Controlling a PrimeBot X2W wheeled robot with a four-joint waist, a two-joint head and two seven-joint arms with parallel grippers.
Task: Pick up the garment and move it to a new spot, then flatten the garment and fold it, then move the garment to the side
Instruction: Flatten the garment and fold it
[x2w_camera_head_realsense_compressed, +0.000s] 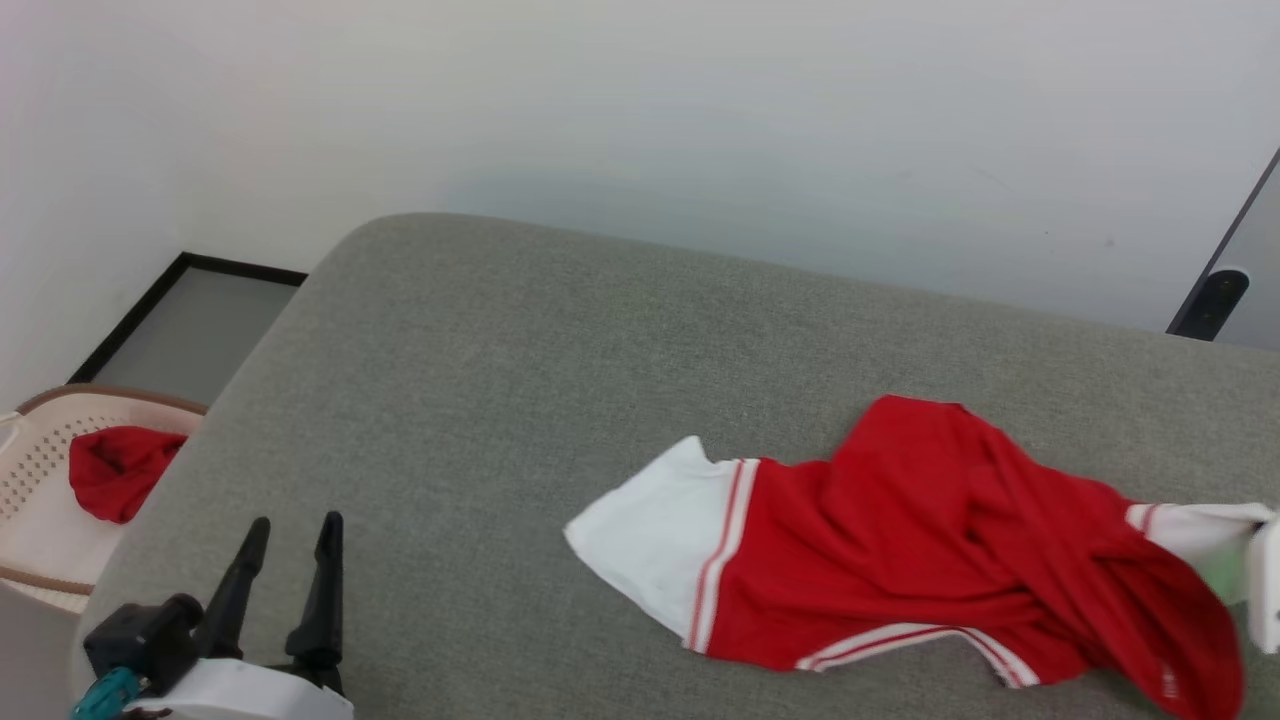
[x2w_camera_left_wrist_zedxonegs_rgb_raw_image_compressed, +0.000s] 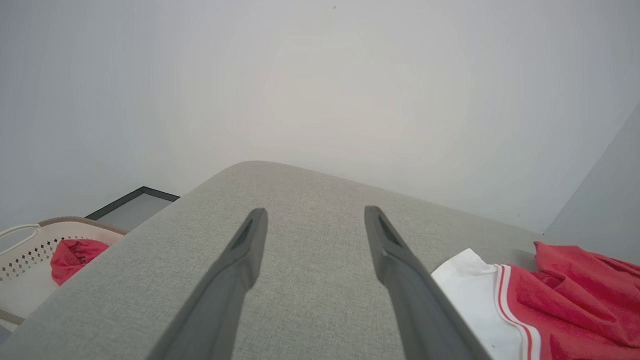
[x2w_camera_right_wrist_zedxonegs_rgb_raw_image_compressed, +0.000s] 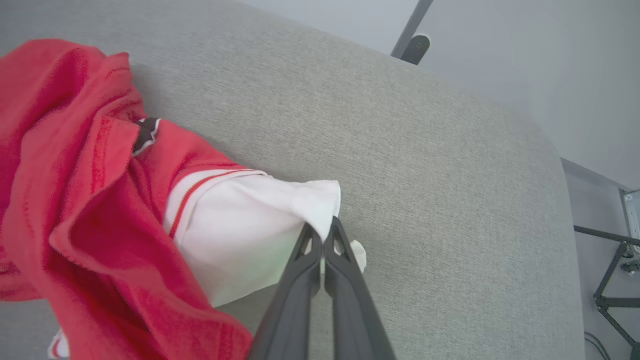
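The garment (x2w_camera_head_realsense_compressed: 900, 550), a red T-shirt with white sleeve ends and striped trim, lies crumpled on the right half of the grey cushioned surface (x2w_camera_head_realsense_compressed: 520, 370). My right gripper (x2w_camera_right_wrist_zedxonegs_rgb_raw_image_compressed: 323, 231) is shut on the edge of its white right sleeve (x2w_camera_right_wrist_zedxonegs_rgb_raw_image_compressed: 260, 225), the fabric pinched between the two dark fingers. In the head view that sleeve (x2w_camera_head_realsense_compressed: 1200, 530) runs to the right edge of the picture. My left gripper (x2w_camera_head_realsense_compressed: 296, 535) stands open near the front left corner, well left of the garment. Its other white sleeve (x2w_camera_left_wrist_zedxonegs_rgb_raw_image_compressed: 475, 295) shows beside my left gripper (x2w_camera_left_wrist_zedxonegs_rgb_raw_image_compressed: 312, 215) in the left wrist view.
A pale perforated basket (x2w_camera_head_realsense_compressed: 40, 500) holding another red cloth (x2w_camera_head_realsense_compressed: 115, 470) stands off the surface's left edge. A white wall runs behind. A dark post (x2w_camera_head_realsense_compressed: 1215, 300) rises at the far right, and a black metal frame (x2w_camera_right_wrist_zedxonegs_rgb_raw_image_compressed: 610, 280) stands past the right edge.
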